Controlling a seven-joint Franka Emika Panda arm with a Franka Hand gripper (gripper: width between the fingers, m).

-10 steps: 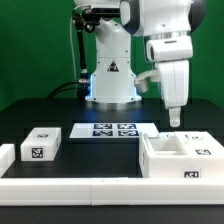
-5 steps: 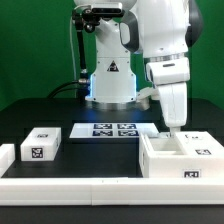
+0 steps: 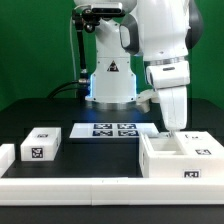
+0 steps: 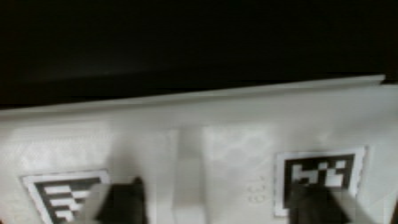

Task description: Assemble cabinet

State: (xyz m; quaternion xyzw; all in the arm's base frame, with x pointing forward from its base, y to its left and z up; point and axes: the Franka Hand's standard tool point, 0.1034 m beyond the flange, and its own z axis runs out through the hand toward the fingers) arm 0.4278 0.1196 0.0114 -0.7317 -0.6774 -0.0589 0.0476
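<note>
1. White plastic made up the cabinet [image 3: 168,168], an open-topped boxy unit that sat on the black table [image 3: 100,157] at the exterior view's right, just behind the low white border rail [image 3: 70,186].
2. We saw a small black-and-white tag [image 3: 190,175] on its front wall, and more tags on its upper faces toward the far right.
3. We saw the gripper [image 3: 173,127] hanging straight down from the white arm [image 3: 165,40], its tips level with the cabinet's back rim. We could not tell from that view whether they touched it.
4. In the wrist view we found the two dark fingers [image 4: 121,203] standing apart, released, with nothing pinched between them.
5. Beneath them lay a blurred white surface of the cabinet [image 4: 196,140], with one square tag beside each finger.
6. We noted a small white box [image 3: 40,146] with tags on its top and front at the exterior view's left, well apart from the cabinet.
7. We saw the marker board [image 3: 112,130] lying flat on the table between the two and further back, in front of the robot's base [image 3: 110,80].
</note>
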